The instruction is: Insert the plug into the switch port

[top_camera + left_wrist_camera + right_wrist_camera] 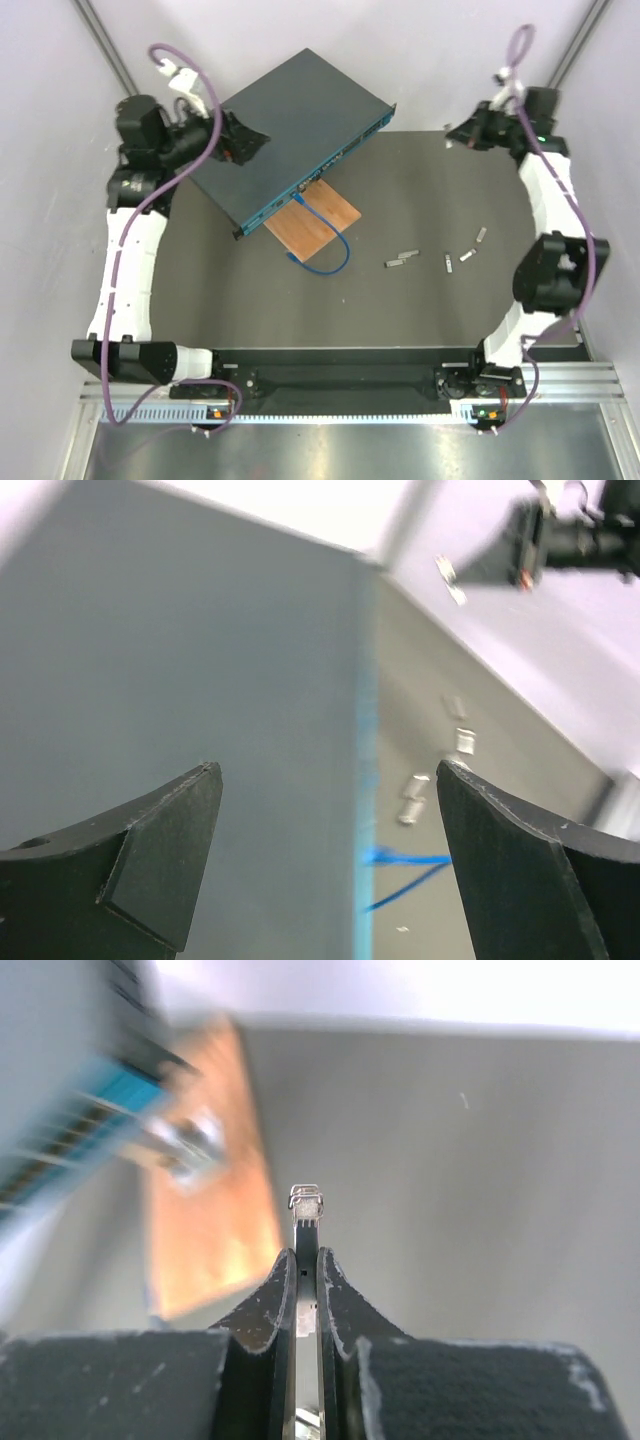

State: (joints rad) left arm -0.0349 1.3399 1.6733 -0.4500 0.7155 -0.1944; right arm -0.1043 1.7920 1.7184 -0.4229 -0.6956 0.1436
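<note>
Top cam: switch (290, 130) lies angled at far left of the mat (430, 190), port row facing the wooden board (312, 222) and blue cable (328, 255). L gripper (248, 147) is over its top, and R gripper (458, 135) is well apart at far right. L wrist: fingers (160, 830) spread wide, nothing between them, above the switch's flat top. R wrist: claw pinched tight on a small plug (305, 1200), tip poking past the fingertips, with the switch ports a blur at left.

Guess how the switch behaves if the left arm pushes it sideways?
Probably stiff and fairly heavy: the switch is a large flat metal box, so it should slide rather than flex. Its port edge seems to lie on the board, so it may rock or pivot. The blue cable at its port face would likely drag along.
</note>
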